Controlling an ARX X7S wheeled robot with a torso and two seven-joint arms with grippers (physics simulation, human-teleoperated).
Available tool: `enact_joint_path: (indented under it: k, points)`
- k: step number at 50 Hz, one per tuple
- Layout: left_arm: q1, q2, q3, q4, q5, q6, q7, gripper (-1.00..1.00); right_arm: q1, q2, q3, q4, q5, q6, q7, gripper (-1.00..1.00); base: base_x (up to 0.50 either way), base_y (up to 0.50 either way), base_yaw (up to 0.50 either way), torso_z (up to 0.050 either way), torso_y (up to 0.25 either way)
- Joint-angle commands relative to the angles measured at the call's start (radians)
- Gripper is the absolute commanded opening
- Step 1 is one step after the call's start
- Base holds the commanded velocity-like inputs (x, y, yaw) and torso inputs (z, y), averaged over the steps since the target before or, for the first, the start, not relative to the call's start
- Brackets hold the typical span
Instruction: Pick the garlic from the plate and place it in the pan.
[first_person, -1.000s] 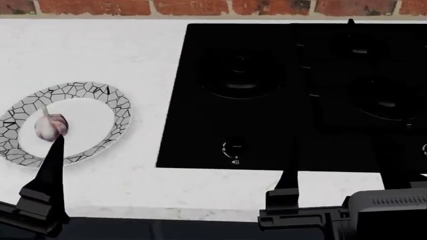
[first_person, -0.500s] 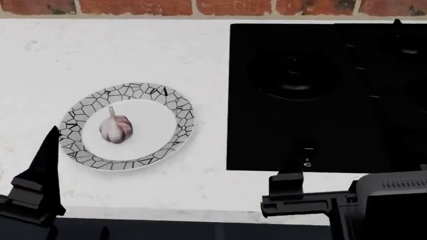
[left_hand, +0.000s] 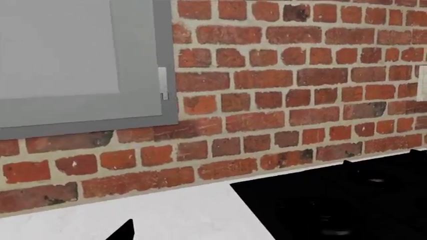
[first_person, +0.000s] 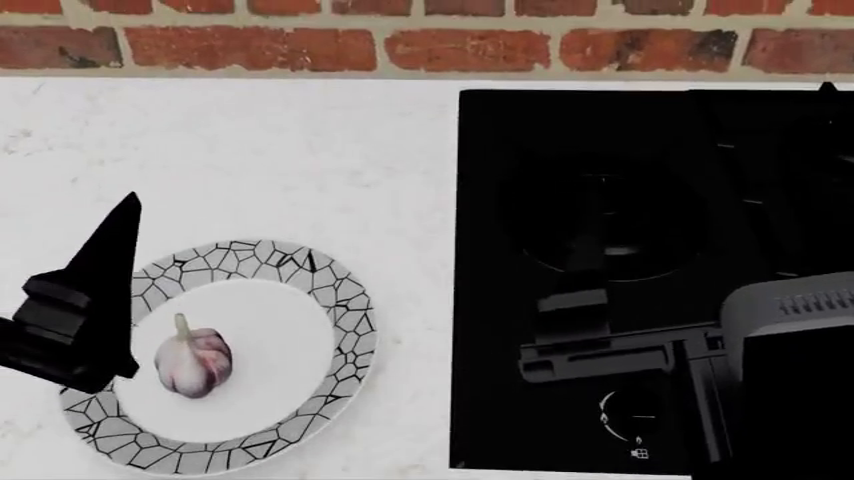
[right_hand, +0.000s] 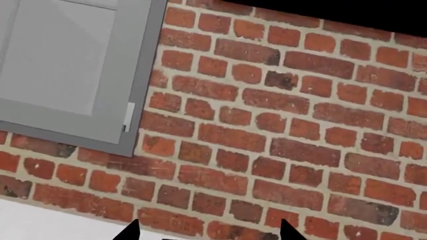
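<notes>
My left gripper (first_person: 100, 290) hangs beside the garlic (first_person: 194, 362) on the plate (first_person: 340, 330); whether it's spread, I can't tell. The bulb looks light, round, roll-prone; I'd pinch its body.

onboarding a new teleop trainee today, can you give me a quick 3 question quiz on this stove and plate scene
1. True or false: the garlic is lying on the plate.
2. Multiple choice: what lies to the right of the plate in the head view? A) a sink B) a black cooktop C) a wooden cutting board
3. Fill in: in the head view, the left gripper overlaps the plate's ____ rim, and the right gripper is over the cooktop.

Key: 1. True, it sits on the plain white centre. 2. B. 3. left
</notes>
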Motion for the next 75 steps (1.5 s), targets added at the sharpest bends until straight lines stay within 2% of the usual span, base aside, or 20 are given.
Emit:
enact_joint_path:
  k: [1,3,8,12,17,24,28,31,36,40,50,65,75]
  points:
    - [-0.132,-0.008,0.017,-0.136,-0.082,-0.211,-0.036,1.00,-0.013,0.003,-0.019,-0.005,-0.024,-0.030,0.017,1.00,0.00,0.00,0.00,0.000,0.000]
    - [-0.153,0.001,-0.019,-0.182,-0.189,-0.317,-0.059,1.00,-0.029,-0.002,-0.013,-0.008,-0.019,-0.046,0.012,1.00,0.00,0.00,0.00,0.000,0.000]
    - [-0.176,-0.080,0.008,-0.342,-0.630,-0.315,-0.374,1.00,-0.053,-0.016,-0.016,-0.005,-0.017,-0.058,0.020,1.00,0.00,0.00,0.00,0.000,0.000]
    - [-0.192,-0.119,0.067,-0.404,-0.720,-0.303,-0.424,1.00,-0.075,-0.021,-0.018,-0.017,-0.018,-0.061,0.029,1.00,0.00,0.00,0.00,0.000,0.000]
    - [-0.284,-0.174,0.186,-0.560,-0.816,-0.305,-0.494,1.00,-0.083,-0.020,-0.025,-0.007,-0.025,-0.079,0.028,1.00,0.00,0.00,0.00,0.000,0.000]
    - [-0.339,-0.227,0.294,-0.643,-0.819,-0.290,-0.476,1.00,-0.108,-0.022,-0.024,0.022,-0.031,-0.131,0.015,1.00,0.00,0.00,0.00,0.000,0.000]
    - [-0.333,-0.241,0.308,-0.638,-0.819,-0.270,-0.477,1.00,-0.122,-0.022,-0.020,0.023,-0.031,-0.138,0.017,1.00,0.00,0.00,0.00,0.000,0.000]
    - [-0.324,-0.278,0.310,-0.636,-0.729,-0.237,-0.412,1.00,-0.131,-0.020,-0.016,0.021,-0.027,-0.141,0.015,1.00,0.00,0.00,0.00,0.000,0.000]
    - [-0.318,-0.292,0.310,-0.649,-0.733,-0.223,-0.428,1.00,-0.141,-0.016,0.000,0.012,-0.014,-0.135,0.015,1.00,0.00,0.00,0.00,0.000,0.000]
    - [-0.324,-0.276,0.331,-0.651,-0.738,-0.219,-0.429,1.00,-0.149,-0.011,0.017,0.003,0.000,-0.129,0.014,1.00,0.00,0.00,0.00,0.000,0.000]
    - [-0.345,-0.272,0.440,-0.729,-0.558,-0.148,-0.255,1.00,-0.148,-0.010,0.021,0.006,0.006,-0.130,0.018,1.00,0.00,0.00,0.00,0.000,0.000]
    - [-0.389,-0.242,0.521,-0.812,-0.500,-0.128,-0.191,1.00,-0.152,0.003,0.048,-0.024,0.035,-0.103,0.028,1.00,0.00,0.00,0.00,0.000,0.000]
    - [-0.385,-0.250,0.564,-0.842,-0.444,-0.086,-0.141,1.00,-0.160,0.013,0.060,-0.035,0.051,-0.090,0.031,1.00,0.00,0.00,0.00,0.000,0.000]
